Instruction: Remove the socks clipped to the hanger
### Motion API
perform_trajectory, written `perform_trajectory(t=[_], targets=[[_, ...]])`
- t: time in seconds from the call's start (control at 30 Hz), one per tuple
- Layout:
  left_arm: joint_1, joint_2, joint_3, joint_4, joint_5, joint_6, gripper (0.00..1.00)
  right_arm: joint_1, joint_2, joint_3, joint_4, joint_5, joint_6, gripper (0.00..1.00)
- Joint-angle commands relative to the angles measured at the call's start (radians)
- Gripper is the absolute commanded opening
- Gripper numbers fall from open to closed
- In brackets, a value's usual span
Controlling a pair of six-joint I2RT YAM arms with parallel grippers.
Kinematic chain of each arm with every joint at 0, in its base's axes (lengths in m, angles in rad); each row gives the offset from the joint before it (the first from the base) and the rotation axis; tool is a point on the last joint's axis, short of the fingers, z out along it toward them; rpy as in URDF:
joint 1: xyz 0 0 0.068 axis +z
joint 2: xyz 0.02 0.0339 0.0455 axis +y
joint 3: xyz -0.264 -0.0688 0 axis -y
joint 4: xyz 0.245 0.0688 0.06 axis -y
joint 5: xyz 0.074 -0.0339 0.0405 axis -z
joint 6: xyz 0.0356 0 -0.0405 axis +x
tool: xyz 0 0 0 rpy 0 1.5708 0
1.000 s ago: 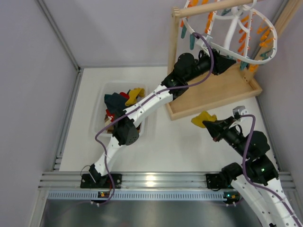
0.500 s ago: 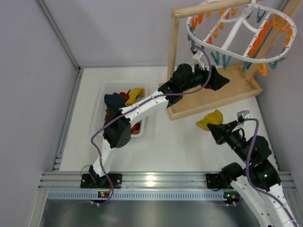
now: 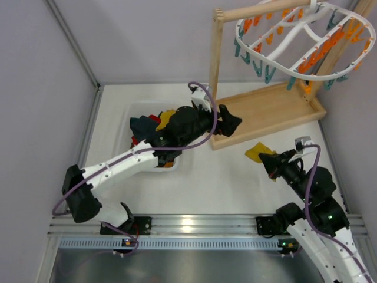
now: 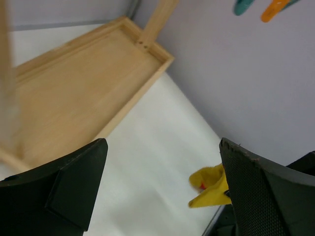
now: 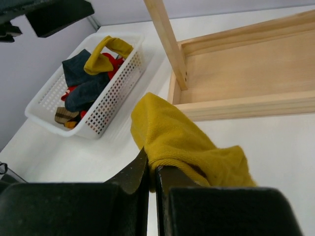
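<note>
There — basket (image 5: 115, 101) of socks (image 5: 78, 93) near wooden stand (image 3: 277, 107).

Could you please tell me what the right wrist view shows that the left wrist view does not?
Only the right wrist view shows the white basket of socks and the right gripper shut on the mustard sock. Only the left wrist view shows two clothespins, teal and orange. Both show the wooden tray and the mustard sock.

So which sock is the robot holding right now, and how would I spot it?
Find the big wooden tray. Just in front of its near edge, the right arm's fingers pinch a mustard-yellow sock. It is the only sock outside the white basket.
</note>
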Motion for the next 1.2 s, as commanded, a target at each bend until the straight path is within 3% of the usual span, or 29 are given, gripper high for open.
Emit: perform_trajectory(t=[0.0,0.1,0.2,0.3,0.37,0.43,0.6,0.73,0.87,0.93,1.03,1.17], targets=[[-0.002,-0.115,-0.052,-0.33,-0.291,0.061,0.99,-0.004,0.068,0.023,0.135,-0.102,0.04,0.0],[0.002,-0.195,-0.077,-0.594,-0.515,0.056,0.99,-0.002,0.195,-0.005,0.301,-0.232,0.097,0.0],[0.03,-0.289,-0.085,-0.818,-0.606,0.012,0.99,0.004,0.33,-0.023,0.469,-0.306,0.174,0.0],[0.071,-0.402,-0.063,-0.963,-0.647,0.007,0.99,0.074,0.462,-0.019,0.615,-0.24,0.198,0.0],[0.103,-0.483,-0.056,-1.063,-0.69,0.037,0.99,0.195,0.543,0.033,0.648,-0.161,0.156,0.0],[0.136,-0.531,-0.071,-1.066,-0.756,0.112,0.99,0.33,0.71,0.101,0.685,-0.104,0.088,0.0],[0.268,-0.646,-0.121,-0.99,-0.896,0.128,0.99,0.41,1.077,0.366,0.82,-0.228,0.091,0.0],[0.324,-0.766,-0.167,-0.933,-0.866,0.087,0.99,0.459,1.271,0.636,0.858,-0.277,0.119,0.0],[0.475,-0.91,-0.235,-0.872,-0.835,0.088,0.99,0.496,1.442,0.776,0.922,-0.247,0.209,0.0],[0.489,-0.954,-0.266,-0.841,-0.824,0.11,0.99,0.515,1.583,0.848,0.978,-0.256,0.253,0.0],[0.49,-0.95,-0.276,-0.835,-0.804,0.123,0.99,0.521,1.806,0.964,0.897,-0.268,0.269,0.0],[0.49,-0.933,-0.292,-0.825,-0.76,0.133,0.99,0.542,2.004,1.092,0.713,-0.146,0.208,0.0]])
